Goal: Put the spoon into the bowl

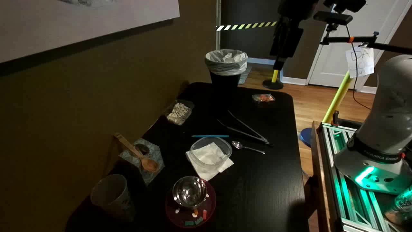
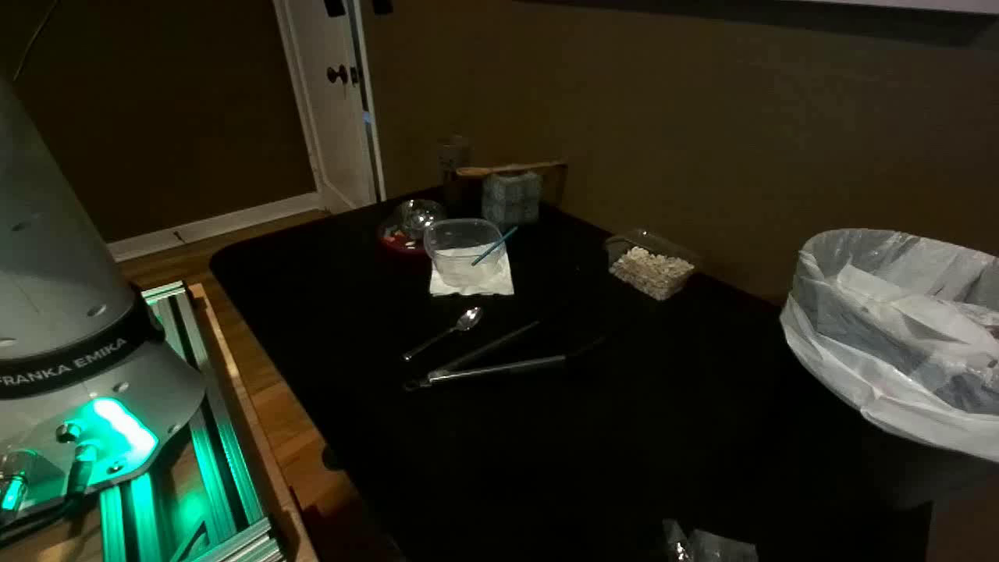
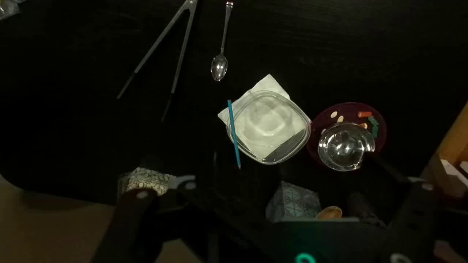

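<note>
You have a silvery spoon (image 3: 219,68), a clear squarish bowl (image 3: 268,126), a white napkin (image 3: 270,83), a blue pencil (image 3: 234,135) and a black desk (image 3: 329,47); the plate (image 3: 350,108) is dark red, the box (image 3: 299,201) wears greyish triangles, and the barrier tape (image 1: 248,26) carries yellow-and-dark diagonal stripes.

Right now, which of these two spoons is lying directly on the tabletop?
The shiny metal spoon, beside the metal tongs. The wooden spoon instead lies across the top of the patterned box.
</note>
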Tool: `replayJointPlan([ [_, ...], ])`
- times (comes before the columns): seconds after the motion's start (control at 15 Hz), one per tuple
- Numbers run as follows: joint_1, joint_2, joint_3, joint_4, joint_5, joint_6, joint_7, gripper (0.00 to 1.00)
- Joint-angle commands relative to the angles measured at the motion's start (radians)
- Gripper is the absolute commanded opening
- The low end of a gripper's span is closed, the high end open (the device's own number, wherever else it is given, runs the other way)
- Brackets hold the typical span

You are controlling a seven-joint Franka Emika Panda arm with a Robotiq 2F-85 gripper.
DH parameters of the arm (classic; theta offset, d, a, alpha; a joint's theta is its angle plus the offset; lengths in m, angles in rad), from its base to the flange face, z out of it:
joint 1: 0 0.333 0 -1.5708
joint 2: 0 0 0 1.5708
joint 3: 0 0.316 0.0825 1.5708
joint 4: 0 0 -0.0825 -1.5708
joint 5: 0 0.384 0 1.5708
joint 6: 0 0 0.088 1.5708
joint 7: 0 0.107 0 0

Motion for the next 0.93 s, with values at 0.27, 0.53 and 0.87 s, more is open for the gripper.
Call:
replayJointPlan([
  [0.27,0.007,0.001,-0.005,0.002,-0.004,-0.002,0.004,1.00],
  [0.53,-0.012,0.093,-0.024,-0.005,-0.051,0.044,-0.034,1.00],
  [0.87,-0.050,0.204,-0.056,-0.076,-0.073,0.173,-0.012,1.00],
])
